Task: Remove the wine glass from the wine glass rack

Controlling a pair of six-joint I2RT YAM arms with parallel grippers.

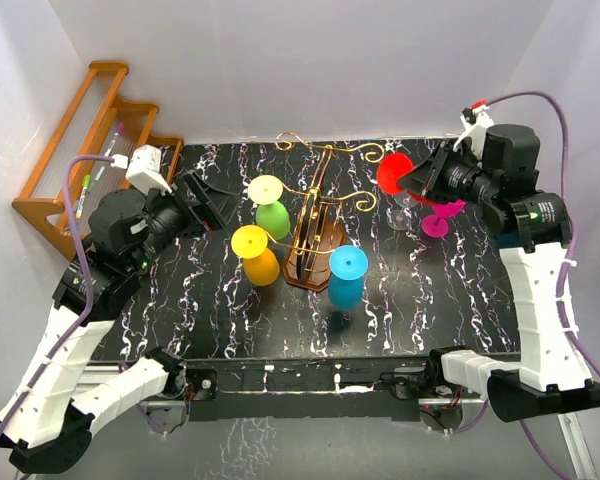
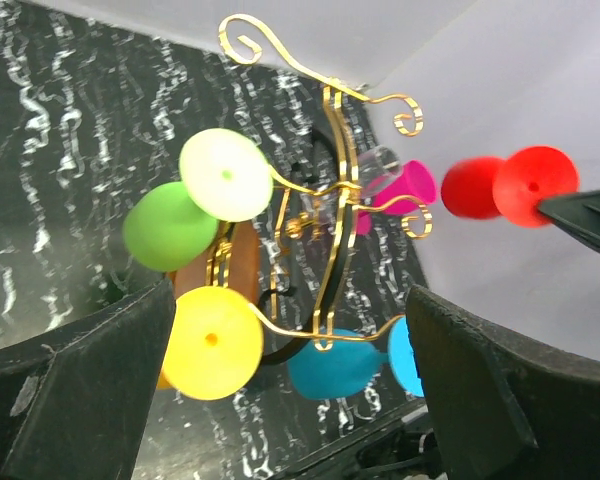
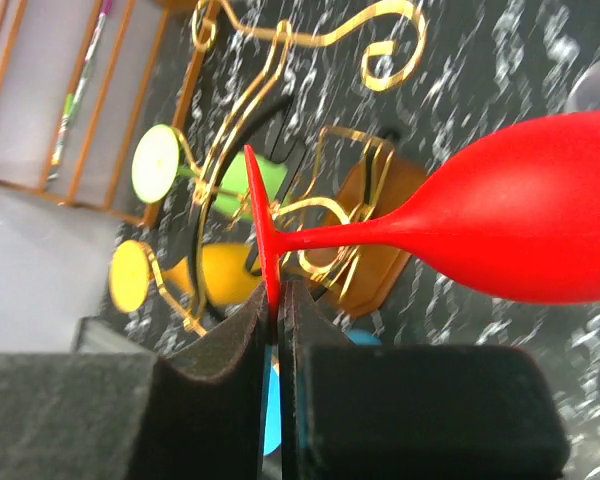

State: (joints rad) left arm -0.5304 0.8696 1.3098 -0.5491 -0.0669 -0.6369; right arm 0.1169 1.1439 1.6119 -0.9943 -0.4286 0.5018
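Note:
The wine glass rack, with a brown oval base and gold scrolled wire arms, stands mid-table. A green glass, a yellow glass and a blue glass hang on it. My right gripper is shut on the foot of a red wine glass, held in the air to the right of the rack and clear of its arms. In the right wrist view the pads pinch the foot's rim of the red glass. My left gripper is open and empty left of the rack.
A pink glass and a clear glass are on the table under the right gripper. An orange-brown stepped shelf with pens on it leans at the back left. White walls close in the table on three sides.

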